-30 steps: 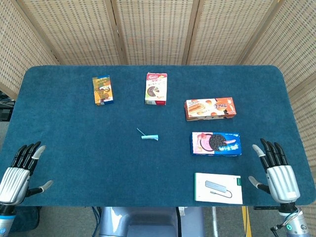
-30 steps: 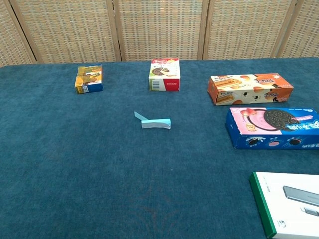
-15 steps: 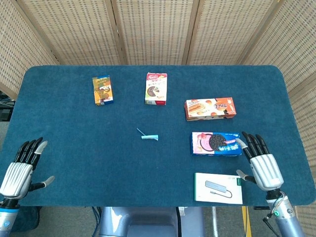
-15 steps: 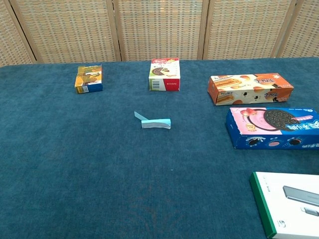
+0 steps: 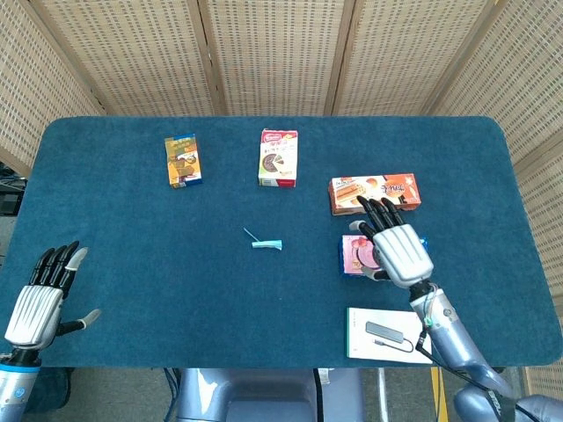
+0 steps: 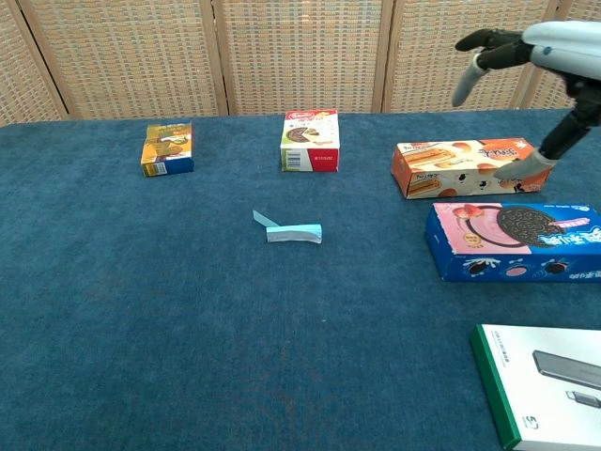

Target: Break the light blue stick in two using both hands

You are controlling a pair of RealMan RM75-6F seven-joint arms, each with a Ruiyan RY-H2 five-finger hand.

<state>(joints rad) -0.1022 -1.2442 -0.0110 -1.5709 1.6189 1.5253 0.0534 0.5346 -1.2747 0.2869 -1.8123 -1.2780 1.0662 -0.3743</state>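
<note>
The light blue stick (image 5: 266, 243) lies near the middle of the blue table, a thin tail angling up to its left; the chest view shows the light blue stick (image 6: 293, 232) flat on the cloth. My right hand (image 5: 398, 248) hovers open, fingers spread, above the cookie box, well to the right of the stick. In the chest view my right hand (image 6: 526, 52) is high at the upper right. My left hand (image 5: 40, 299) is open by the table's front left corner, far from the stick.
A blue and pink cookie box (image 6: 512, 241) lies under my right hand, an orange wafer box (image 5: 373, 192) behind it. A white box (image 5: 389, 334) sits at the front right. Two small boxes, one (image 5: 183, 161) and another (image 5: 278, 157), stand at the back.
My right hand has swung from the table's front right edge left and forward, over the cookie box. My left hand has barely shifted. The stick has not moved.
</note>
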